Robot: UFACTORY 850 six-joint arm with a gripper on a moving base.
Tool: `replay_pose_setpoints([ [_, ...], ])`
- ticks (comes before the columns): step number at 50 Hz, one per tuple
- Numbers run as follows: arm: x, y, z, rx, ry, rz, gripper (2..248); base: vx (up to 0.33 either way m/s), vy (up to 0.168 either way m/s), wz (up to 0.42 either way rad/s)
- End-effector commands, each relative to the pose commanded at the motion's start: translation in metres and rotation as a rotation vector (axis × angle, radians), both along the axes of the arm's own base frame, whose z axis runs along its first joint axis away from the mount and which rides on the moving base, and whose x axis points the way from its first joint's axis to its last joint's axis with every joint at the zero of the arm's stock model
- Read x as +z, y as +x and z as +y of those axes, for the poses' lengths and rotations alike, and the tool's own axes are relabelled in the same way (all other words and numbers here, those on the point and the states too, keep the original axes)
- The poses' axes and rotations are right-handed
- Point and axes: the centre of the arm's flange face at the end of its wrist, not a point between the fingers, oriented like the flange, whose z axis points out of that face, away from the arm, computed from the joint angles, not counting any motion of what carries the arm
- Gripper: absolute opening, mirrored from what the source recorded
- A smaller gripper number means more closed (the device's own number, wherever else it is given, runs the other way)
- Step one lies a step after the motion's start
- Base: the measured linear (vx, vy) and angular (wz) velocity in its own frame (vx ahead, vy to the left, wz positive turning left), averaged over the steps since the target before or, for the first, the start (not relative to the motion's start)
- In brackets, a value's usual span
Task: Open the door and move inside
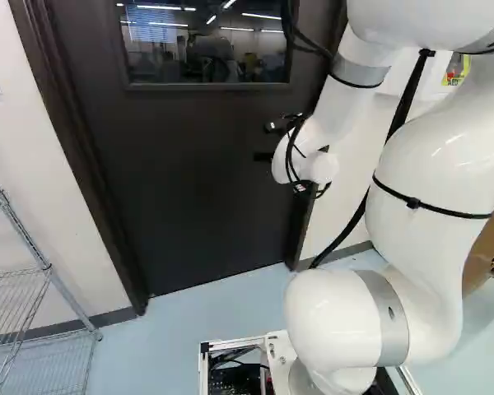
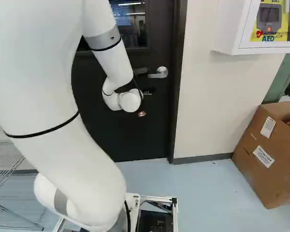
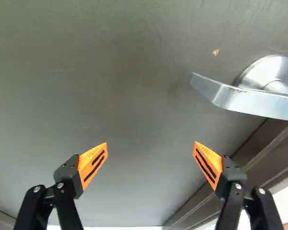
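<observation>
In the right base view my gripper (image 2: pixel 141 114) is mostly hidden by the white wrist, and an orange bit of it shows against the dark door (image 2: pixel 150 130). The silver lever handle (image 2: pixel 159 73) sits near the door's right edge, just above and right of the wrist. In the wrist view the gripper (image 3: pixel 150 148) stands wide open with nothing between its orange pads. The lever (image 3: pixel 249 98) lies ahead and to one side, beyond the finger nearer the door frame, apart from both fingers. The door (image 1: pixel 189 181) appears closed in its frame.
A wire shelf (image 1: pixel 45 271) stands left of the door. Right of it are a wall (image 2: pixel 203 96), a white AED cabinet (image 2: pixel 227 29) and a cardboard box (image 2: pixel 266 159) on the floor. The door has a window (image 1: pixel 206 41). The dark door frame (image 2: pixel 178 87) runs beside the handle.
</observation>
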Motion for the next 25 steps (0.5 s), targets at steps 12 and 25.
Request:
replay_pose_setpoints([
  [12,-0.0100,0.0013,-0.0002,0.000,0.003,0.022,247,0.000,0.000,0.000],
  [25,-0.0053,-0.0046,0.0001,-0.001,0.002,0.013,247,0.000,0.000,0.000],
])
